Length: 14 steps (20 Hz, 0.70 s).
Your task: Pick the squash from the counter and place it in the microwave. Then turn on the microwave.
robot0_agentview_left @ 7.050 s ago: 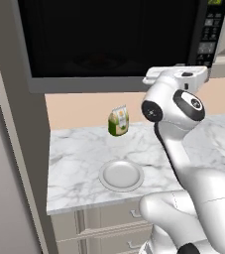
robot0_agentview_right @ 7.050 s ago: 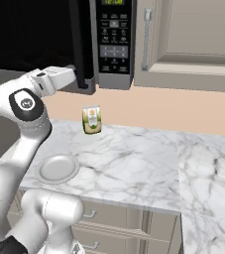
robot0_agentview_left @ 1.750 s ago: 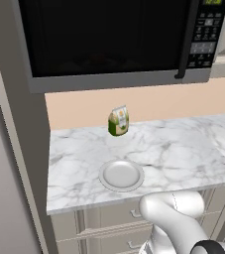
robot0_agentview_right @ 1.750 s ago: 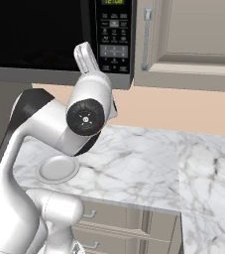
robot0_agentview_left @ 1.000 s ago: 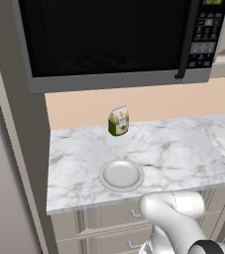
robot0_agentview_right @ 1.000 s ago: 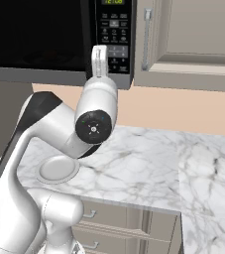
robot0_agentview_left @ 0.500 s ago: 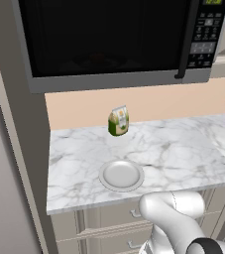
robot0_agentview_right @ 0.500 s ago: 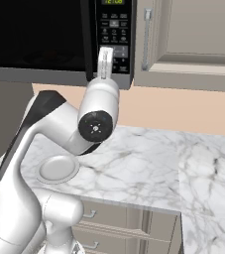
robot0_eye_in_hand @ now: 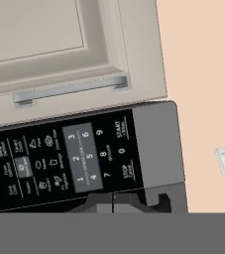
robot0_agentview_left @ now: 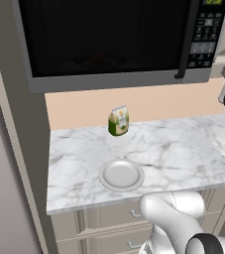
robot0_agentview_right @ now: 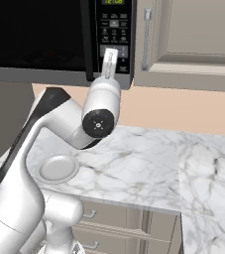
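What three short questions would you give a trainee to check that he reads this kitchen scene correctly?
1. True or false: the door of the microwave stands open.
2. Choose one: what stands on the counter behind the white plate? A) a carton B) a kettle C) a pan
3. Short answer: the gripper is at the button panel; is it open or shut?

Key: 1 false; 2 A; 3 shut.
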Motion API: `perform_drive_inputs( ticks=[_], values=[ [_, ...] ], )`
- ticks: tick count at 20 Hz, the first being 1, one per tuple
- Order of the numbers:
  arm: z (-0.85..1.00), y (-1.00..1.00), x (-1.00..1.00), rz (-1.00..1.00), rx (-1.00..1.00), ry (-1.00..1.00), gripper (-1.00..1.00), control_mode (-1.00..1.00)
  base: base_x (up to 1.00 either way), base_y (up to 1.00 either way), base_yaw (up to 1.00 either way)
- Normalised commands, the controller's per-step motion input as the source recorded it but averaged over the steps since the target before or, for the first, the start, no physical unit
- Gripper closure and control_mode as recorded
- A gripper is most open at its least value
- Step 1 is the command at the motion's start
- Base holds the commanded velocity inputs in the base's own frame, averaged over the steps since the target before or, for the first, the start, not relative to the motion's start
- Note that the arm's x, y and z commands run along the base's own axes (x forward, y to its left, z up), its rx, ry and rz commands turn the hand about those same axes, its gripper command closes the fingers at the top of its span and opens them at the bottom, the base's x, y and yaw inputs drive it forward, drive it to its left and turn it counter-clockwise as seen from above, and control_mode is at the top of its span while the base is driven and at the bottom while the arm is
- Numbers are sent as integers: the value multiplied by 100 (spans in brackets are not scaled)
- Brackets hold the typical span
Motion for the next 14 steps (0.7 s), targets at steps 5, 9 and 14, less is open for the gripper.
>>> perform_drive_inputs(
  ticks=[5, 9, 14],
  values=[
    [-1, -8, 24, 0, 5, 0, 100, -100, 0, 0, 0],
    [-1, -9, 18, 0, 4, 0, 100, -100, 0, 0, 0],
    [-2, -7, 19, 0, 2, 0, 100, -100, 0, 0, 0]
  ],
)
